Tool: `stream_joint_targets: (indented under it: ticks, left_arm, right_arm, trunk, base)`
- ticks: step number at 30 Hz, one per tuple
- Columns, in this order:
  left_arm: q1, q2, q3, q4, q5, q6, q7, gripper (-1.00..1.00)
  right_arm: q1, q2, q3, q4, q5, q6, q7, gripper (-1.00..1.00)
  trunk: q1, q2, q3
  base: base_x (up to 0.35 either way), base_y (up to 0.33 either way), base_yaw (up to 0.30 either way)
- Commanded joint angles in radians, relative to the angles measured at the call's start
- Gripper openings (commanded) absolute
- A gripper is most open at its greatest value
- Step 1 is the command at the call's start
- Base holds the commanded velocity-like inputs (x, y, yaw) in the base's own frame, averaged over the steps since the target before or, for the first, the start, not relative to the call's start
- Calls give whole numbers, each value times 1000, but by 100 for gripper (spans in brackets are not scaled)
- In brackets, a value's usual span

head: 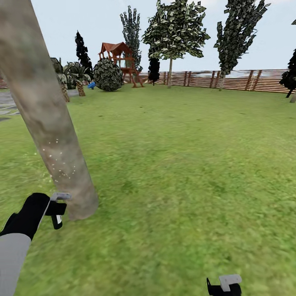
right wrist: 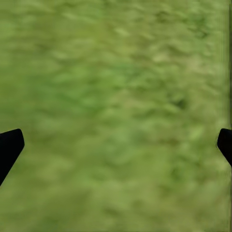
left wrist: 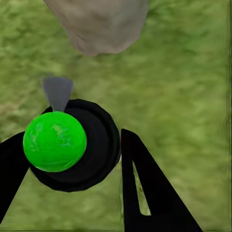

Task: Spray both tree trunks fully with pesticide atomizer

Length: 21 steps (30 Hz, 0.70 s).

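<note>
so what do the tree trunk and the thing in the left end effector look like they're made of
The tree trunk looks like smooth matte bark, pale grey-brown with mottled patches and a scatter of tiny pale specks low down. The pesticide atomizer in the left end effector looks like plastic: a dark, round body with a faintly glossy, bright green top. Being renders, both are guesses.

The left hand [left wrist: 72,164] grips the dark pesticide atomizer [left wrist: 82,145], green-capped here, over the lawn [left wrist: 183,87] near the tree trunk [left wrist: 101,24].
</note>
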Motion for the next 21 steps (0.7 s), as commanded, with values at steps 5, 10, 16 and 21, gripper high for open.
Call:
stream_joint_targets:
  ticks: [5,10,16,21]
  left_arm:
    - [4,6,56,66,0,-60,60,-100]
    - [63,-2,72,70,0,-103,121,-100]
    - [121,-12,76,101,6,-140,165,-100]
    - [122,-57,110,111,9,-215,182,-100]
  right_arm:
    - [0,-1,0,0,0,0,0,100]
    - [0,1,1,0,1,0,3,100]
    - [0,3,2,1,0,0,2,100]
    - [0,4,1,2,0,0,0,100]
  trunk:
    - [0,0,0]
    - [0,0,0]
    - [0,0,0]
    - [0,0,0]
  base:
    - [227,-201,0]
    - [148,-116,0]
    - [5,-4,109]
    - [0,0,268]
